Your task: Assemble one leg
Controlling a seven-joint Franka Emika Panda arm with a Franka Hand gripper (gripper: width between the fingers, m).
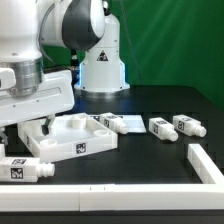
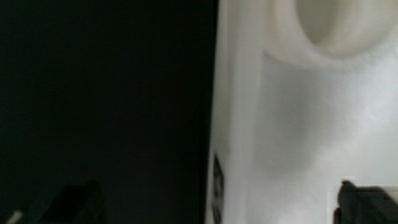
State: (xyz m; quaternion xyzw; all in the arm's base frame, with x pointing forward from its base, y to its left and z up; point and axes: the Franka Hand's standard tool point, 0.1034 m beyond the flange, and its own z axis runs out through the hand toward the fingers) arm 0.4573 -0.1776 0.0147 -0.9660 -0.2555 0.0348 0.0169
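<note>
The large flat white square panel point(image 1: 68, 138) lies on the black table at the exterior view's left. My gripper point(image 1: 38, 124) hangs low over its left edge. In the wrist view the gripper point(image 2: 222, 204) is open and empty; one dark fingertip point(image 2: 79, 202) is over bare table and the other is over the panel point(image 2: 302, 120), near a round hole point(image 2: 347, 25). Several tagged white legs lie loose: one point(image 1: 22, 171) in front of the panel, one point(image 1: 112, 122) just beyond its right corner, and two more point(image 1: 161, 126) point(image 1: 190, 128) further right.
A low white wall point(image 1: 110, 196) runs along the table's front and turns back at the exterior view's right point(image 1: 206, 165). The robot's white base point(image 1: 102, 65) stands at the back, before a green backdrop.
</note>
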